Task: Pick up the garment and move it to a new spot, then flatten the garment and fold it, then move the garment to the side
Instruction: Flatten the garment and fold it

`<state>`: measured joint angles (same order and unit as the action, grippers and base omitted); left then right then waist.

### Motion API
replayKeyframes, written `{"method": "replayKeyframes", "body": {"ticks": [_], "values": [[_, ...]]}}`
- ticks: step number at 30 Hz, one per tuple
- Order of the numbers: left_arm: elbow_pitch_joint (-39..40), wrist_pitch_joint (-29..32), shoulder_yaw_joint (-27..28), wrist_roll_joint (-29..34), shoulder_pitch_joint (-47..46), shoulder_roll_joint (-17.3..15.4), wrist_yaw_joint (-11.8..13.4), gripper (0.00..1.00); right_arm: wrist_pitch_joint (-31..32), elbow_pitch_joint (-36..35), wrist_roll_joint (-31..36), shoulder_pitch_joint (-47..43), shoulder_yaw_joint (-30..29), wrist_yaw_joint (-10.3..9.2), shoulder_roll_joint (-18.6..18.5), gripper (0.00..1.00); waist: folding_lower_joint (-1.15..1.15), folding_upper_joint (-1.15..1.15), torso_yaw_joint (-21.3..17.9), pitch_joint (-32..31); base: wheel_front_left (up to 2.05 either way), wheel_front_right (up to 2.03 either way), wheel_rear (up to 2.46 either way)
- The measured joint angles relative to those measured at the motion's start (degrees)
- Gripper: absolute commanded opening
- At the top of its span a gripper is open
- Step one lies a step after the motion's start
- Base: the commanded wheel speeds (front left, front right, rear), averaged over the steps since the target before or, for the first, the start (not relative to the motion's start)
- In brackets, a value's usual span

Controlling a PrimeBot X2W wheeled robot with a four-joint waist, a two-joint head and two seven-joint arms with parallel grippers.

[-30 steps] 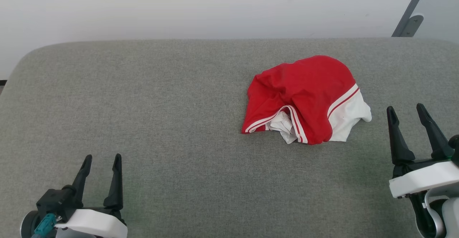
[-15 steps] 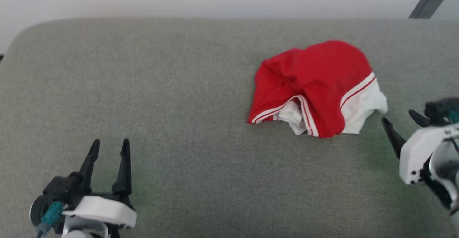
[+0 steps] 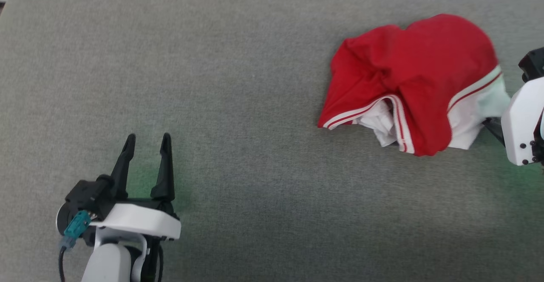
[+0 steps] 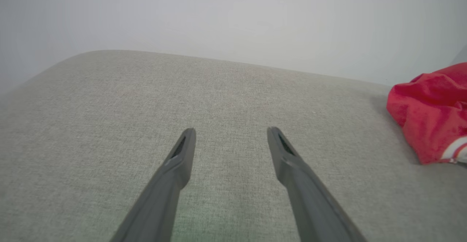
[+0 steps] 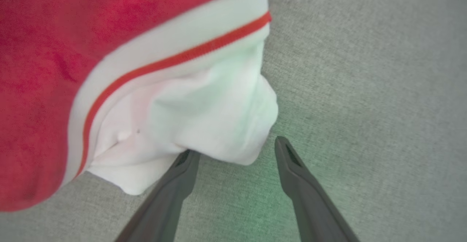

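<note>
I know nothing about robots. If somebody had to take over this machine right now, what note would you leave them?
The left gripper is open and empty, over the bare grey upholstered surface, well away from the shirt.
The right gripper is open, with its fingertips at the edge of the white sleeve and nothing gripped.
The red T-shirt is a crumpled heap on the robot's right.
Done: nothing yet.
Left to do: grip it, move it, flatten it, fold it, set it aside.
</note>
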<state>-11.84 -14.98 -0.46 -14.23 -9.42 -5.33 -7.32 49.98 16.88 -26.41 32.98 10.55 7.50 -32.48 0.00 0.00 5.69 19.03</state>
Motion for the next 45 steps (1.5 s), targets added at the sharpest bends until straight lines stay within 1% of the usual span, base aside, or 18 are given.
{"method": "replayKeyframes", "body": {"ticks": [3,10,11,12,13,14,21,24,30,37,41,43,45], "values": [[0.08,0.00,-0.85,-0.22,-1.47,0.34,0.00,1.00,2.54,1.30,0.18,1.64,1.10,0.00,-0.19,1.00,0.00,0.00,1.03,1.90,0.00,0.00,0.00],[0.07,0.00,-1.85,-0.78,-3.59,0.94,-0.01,1.00,3.58,2.74,0.51,3.47,2.57,0.01,-0.86,1.00,0.00,0.00,1.97,4.56,0.00,0.00,0.00],[-0.01,0.00,-1.99,-0.79,-3.75,1.01,-0.01,1.00,3.33,2.89,0.48,3.59,2.61,0.02,-0.97,0.93,0.00,0.00,2.07,4.81,0.00,0.00,0.00],[-0.11,0.00,-2.09,-0.88,-3.96,1.08,-0.01,1.00,3.18,2.99,0.42,3.72,2.85,0.02,-1.09,0.48,0.00,0.00,2.15,4.99,0.00,0.00,0.00],[-0.15,0.00,-2.16,-0.92,-4.16,1.10,-0.01,1.00,2.92,3.02,0.00,3.84,2.96,0.02,-1.12,0.11,0.00,0.00,2.19,5.11,0.00,0.00,0.00],[-0.22,0.00,-2.19,-0.93,-4.28,1.10,-0.01,1.00,2.11,3.22,-0.29,3.86,2.76,0.02,-1.14,0.00,0.00,0.00,2.19,5.19,0.00,0.00,0.00],[-0.58,0.00,-2.09,-0.96,-4.33,0.71,-0.01,1.00,-2.15,4.30,-0.81,3.91,1.78,0.19,-0.94,0.00,0.00,0.00,0.96,4.79,0.00,0.00,0.00],[-0.44,0.00,-2.12,-0.96,-4.34,0.03,-0.01,1.00,-4.10,4.80,-0.83,3.19,-0.68,0.18,-1.76,0.00,0.00,0.00,0.01,4.56,0.00,0.00,0.00],[0.08,0.00,-2.36,-1.49,-4.37,-1.01,-0.02,1.00,-8.04,5.68,0.02,0.15,-8.62,0.15,-5.43,0.00,0.00,0.00,-1.97,4.46,0.00,0.00,0.00],[0.35,0.00,-2.77,-1.96,-4.61,-2.34,-0.02,1.00,-11.47,8.64,2.83,-4.55,-20.40,0.15,-10.20,0.00,0.00,0.00,-3.59,4.74,0.00,0.00,0.00],[0.69,0.00,-2.83,-2.34,-4.72,-2.99,-0.07,1.00,-12.41,10.34,5.69,-6.27,-27.39,0.15,-11.02,0.00,0.00,0.00,-4.00,4.92,0.00,0.00,0.00],[0.74,0.00,-3.05,-2.36,-4.77,-3.48,-0.07,1.00,-12.88,11.33,7.40,-6.67,-30.07,0.15,-11.02,0.00,0.00,0.00,-4.13,5.15,0.00,0.00,0.00],[0.63,0.00,-3.45,-2.49,-5.00,-3.59,-0.07,1.00,-13.29,11.80,8.88,-6.89,-31.48,0.14,-10.53,0.00,0.00,0.00,-4.16,5.33,0.00,0.00,0.00]]}}
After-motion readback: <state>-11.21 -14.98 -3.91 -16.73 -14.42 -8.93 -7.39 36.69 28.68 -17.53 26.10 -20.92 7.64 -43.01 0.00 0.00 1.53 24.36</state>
